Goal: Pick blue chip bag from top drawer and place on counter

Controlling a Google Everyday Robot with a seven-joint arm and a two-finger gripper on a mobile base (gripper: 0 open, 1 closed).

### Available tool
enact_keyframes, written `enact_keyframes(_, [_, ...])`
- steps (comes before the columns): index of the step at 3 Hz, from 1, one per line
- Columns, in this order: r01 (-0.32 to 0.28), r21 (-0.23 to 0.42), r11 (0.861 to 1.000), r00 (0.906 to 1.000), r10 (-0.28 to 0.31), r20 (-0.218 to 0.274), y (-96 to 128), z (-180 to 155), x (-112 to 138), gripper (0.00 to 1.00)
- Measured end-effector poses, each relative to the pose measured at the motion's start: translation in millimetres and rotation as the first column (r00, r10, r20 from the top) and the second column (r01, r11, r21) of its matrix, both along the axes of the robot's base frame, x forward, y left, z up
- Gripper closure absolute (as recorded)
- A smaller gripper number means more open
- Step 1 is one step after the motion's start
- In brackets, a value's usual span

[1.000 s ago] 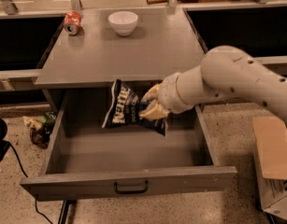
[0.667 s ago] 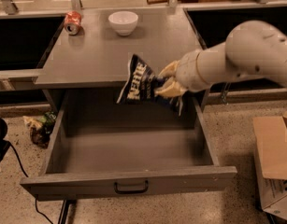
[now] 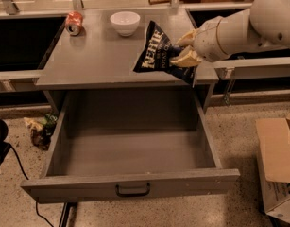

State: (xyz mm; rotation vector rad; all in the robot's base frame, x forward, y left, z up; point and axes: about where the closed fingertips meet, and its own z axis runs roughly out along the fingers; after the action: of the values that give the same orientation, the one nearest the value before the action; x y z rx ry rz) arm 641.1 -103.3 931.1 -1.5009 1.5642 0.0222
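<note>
Blue chip bag (image 3: 157,51): clear of the drawer, held in the air over the front right part of the counter (image 3: 97,63), not yet resting on it. Top drawer (image 3: 130,148) stands open below, nothing visible inside. Gripper (image 3: 184,50) sits at the counter's right edge, fingers (image 3: 187,38) pinched on the bag's right side, so it hangs tilted, lettering toward the camera. This is probably a side grip to carry it across.

Surface: smooth grey, slightly glossy.

Room: speckled floor (image 3: 239,126), cardboard box (image 3: 277,160) at right. White bowl (image 3: 125,21) and red can (image 3: 74,22) at the counter's back, well apart from the bag.
</note>
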Motion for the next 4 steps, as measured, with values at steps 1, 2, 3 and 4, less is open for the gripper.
enact_keyframes(1, [0.000,0.000,1.000,1.0000,0.000,0.000,0.0,0.0,0.0,1.00])
enact_keyframes(2, [0.033,0.007,0.999,0.9994,-0.033,0.009,-2.0,7.0,19.9,1.00])
enact_keyframes(3, [0.072,0.007,0.997,0.9969,-0.072,0.033,-6.4,11.6,67.6,1.00])
enact_keyframes(4, [0.097,0.003,0.995,0.9947,-0.097,0.034,-6.2,9.8,114.4,1.00])
